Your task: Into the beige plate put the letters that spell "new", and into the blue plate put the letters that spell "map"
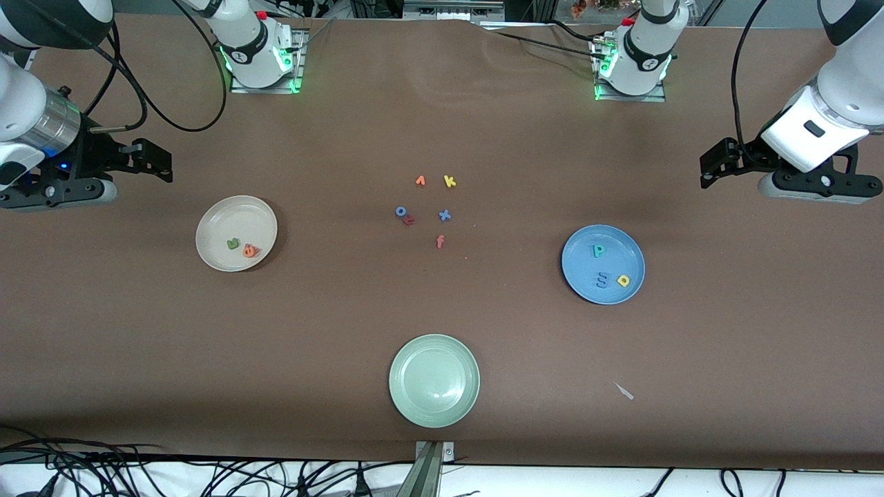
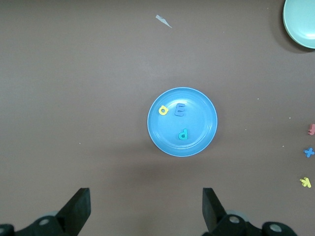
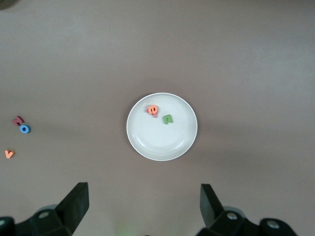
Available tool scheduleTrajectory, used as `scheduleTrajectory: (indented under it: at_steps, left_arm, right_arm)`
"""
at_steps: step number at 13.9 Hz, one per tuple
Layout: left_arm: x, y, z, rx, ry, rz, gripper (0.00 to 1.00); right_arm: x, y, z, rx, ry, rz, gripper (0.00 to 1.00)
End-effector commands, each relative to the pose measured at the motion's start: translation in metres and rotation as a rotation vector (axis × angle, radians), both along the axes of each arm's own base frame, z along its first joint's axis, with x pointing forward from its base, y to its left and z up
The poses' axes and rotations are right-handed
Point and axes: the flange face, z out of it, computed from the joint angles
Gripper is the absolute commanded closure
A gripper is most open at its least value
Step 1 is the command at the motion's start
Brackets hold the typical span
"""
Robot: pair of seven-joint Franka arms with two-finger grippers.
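The beige plate [image 1: 221, 221] [image 3: 157, 140] holds the green n [image 1: 233, 243] [image 3: 168, 119] and the orange e [image 1: 249, 251] [image 3: 153, 109]. The salmon w [image 3: 154, 115] lies partly under the e. In the blue plate [image 1: 621, 252] [image 2: 202, 113] lie the teal p [image 1: 598, 250] [image 2: 183, 133], the blue m [image 1: 602, 279] [image 2: 180, 110] and the yellow a [image 1: 623, 280] [image 2: 163, 110]. My right gripper [image 1: 155, 162] [image 3: 142, 204] hangs open and empty over bare table at the right arm's end. My left gripper [image 1: 715, 166] [image 2: 146, 206] hangs open and empty at the left arm's end.
Loose letters lie mid-table between the two plates: orange v [image 1: 420, 181], yellow k [image 1: 449, 181], blue o [image 1: 400, 211], dark red z [image 1: 409, 220], blue x [image 1: 445, 215], orange f [image 1: 440, 241]. A pale green plate [image 1: 434, 380] sits nearest the front camera. A small pale scrap [image 1: 624, 391] lies beside it.
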Motion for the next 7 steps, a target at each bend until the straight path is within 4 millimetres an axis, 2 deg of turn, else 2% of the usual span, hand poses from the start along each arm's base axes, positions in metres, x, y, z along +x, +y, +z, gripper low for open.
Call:
scheduleTrajectory:
  at_steps: [1,7]
  left_arm:
    - [0.001,-0.001,0.003,-0.001,-0.008,-0.008,0.0]
    - [0.001,-0.003,0.003,0.005,-0.011,-0.013,0.0]
  right_arm:
    - [-0.002,-0.004,0.001,0.011,-0.011,-0.005,0.0]
    - [0.002,-0.023,-0.003,0.005,-0.007,-0.036,0.0]
